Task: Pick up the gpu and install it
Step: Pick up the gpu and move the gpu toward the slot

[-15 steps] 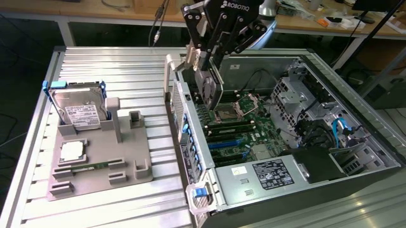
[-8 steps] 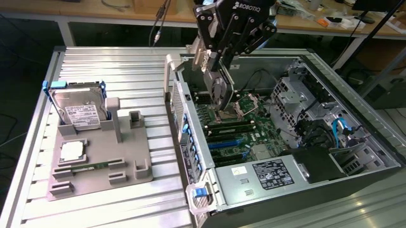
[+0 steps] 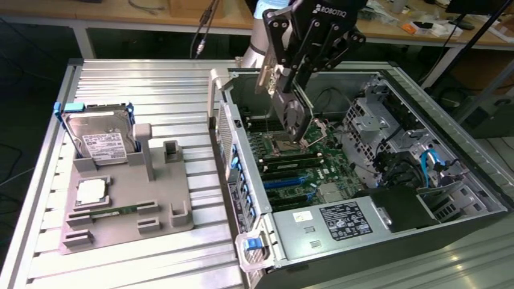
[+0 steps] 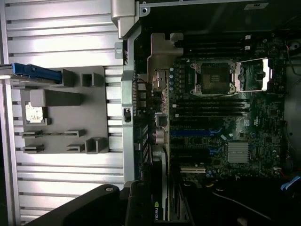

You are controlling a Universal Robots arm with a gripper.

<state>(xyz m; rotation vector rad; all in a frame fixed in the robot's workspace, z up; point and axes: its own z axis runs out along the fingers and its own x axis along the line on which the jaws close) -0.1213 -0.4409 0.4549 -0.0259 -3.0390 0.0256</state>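
So here's where we're at: the pick-up part looks done. The fingers [image 3: 277,48] are clamped onto the gpu [image 3: 291,117], holding it edge-down in the air over the open computer case [image 3: 386,259], roughly above the processor socket end of the motherboard [image 3: 321,159]. In the wrist view the card [image 4: 157,207] sits right under the camera with its green logo showing, and the board is spread out beyond it. The install part isn't done as far as we can tell. The card isn't seated in anything, and the blue expansion slots [image 3: 283,180] are empty, a bit off from where it hangs. Over on the desk [image 3: 144,84], the grey holder [image 3: 161,192] has the hard drive [image 3: 98,141] standing in it, untouched.
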